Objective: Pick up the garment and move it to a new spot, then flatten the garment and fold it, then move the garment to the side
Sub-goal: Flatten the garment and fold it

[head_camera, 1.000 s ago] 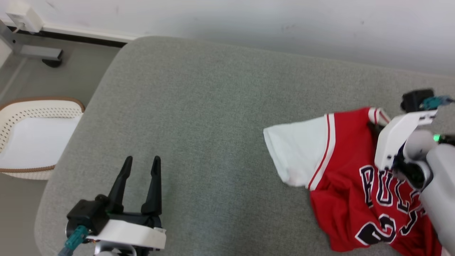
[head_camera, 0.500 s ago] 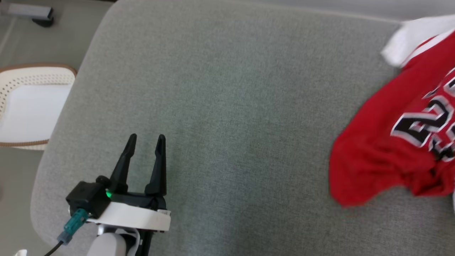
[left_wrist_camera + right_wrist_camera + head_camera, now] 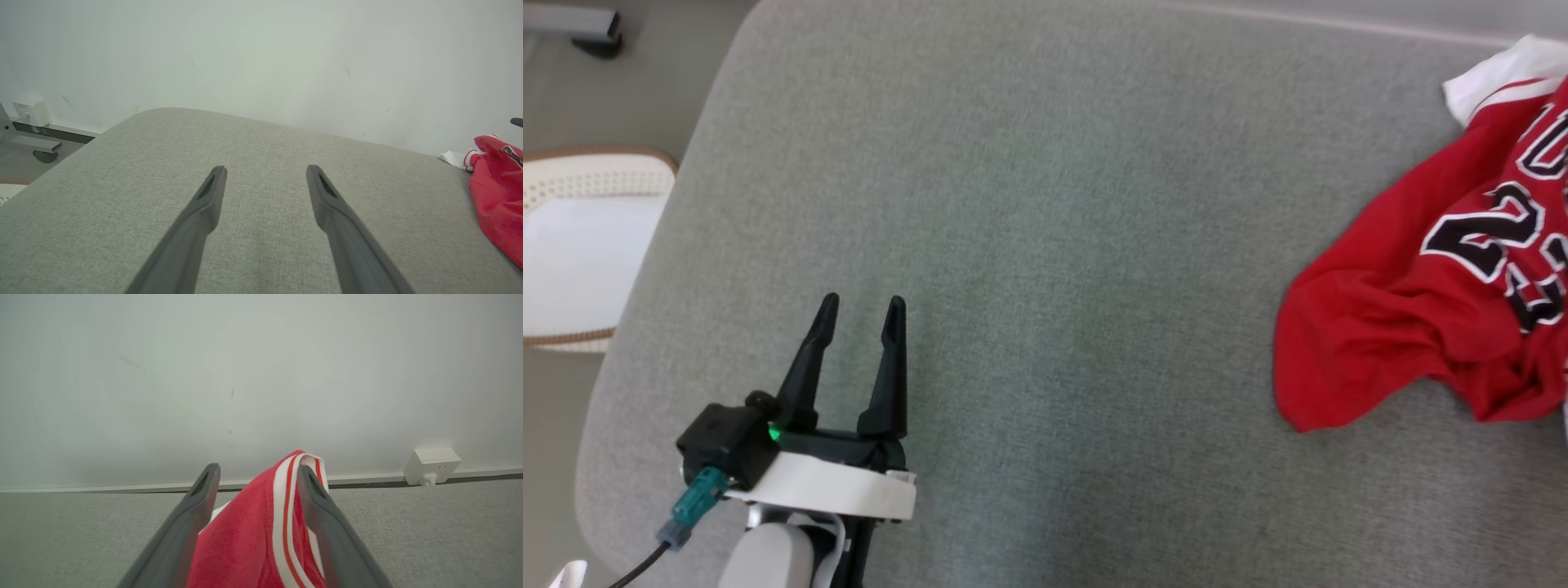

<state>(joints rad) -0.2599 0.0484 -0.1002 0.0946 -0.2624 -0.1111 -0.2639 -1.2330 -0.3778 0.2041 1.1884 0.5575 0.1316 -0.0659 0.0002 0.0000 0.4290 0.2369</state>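
The garment (image 3: 1421, 327) is a red jersey with white trim and black numbers, lying crumpled at the right edge of the grey cushion (image 3: 1045, 204). It also appears at the right of the left wrist view as the garment (image 3: 496, 204). My right gripper (image 3: 258, 466) has its jaws wide apart, with a bunched, striped fold of the garment (image 3: 253, 531) standing between the fingers. My left gripper (image 3: 863, 300) is open and empty low over the cushion's near left part, far from the jersey. In its own view, the left gripper (image 3: 266, 168) has only cushion between its fingers.
A white perforated basket (image 3: 572, 245) stands on the floor past the cushion's left edge. A metal leg with a caster (image 3: 580, 24) is at the far left. A pale wall runs behind the cushion, with a white socket box (image 3: 431, 463) at its foot.
The head camera has shifted, so the whole picture moved. The jersey has gone from spread with its white sleeve out to bunched up. My right gripper's jaws have come apart. The left gripper stayed open.
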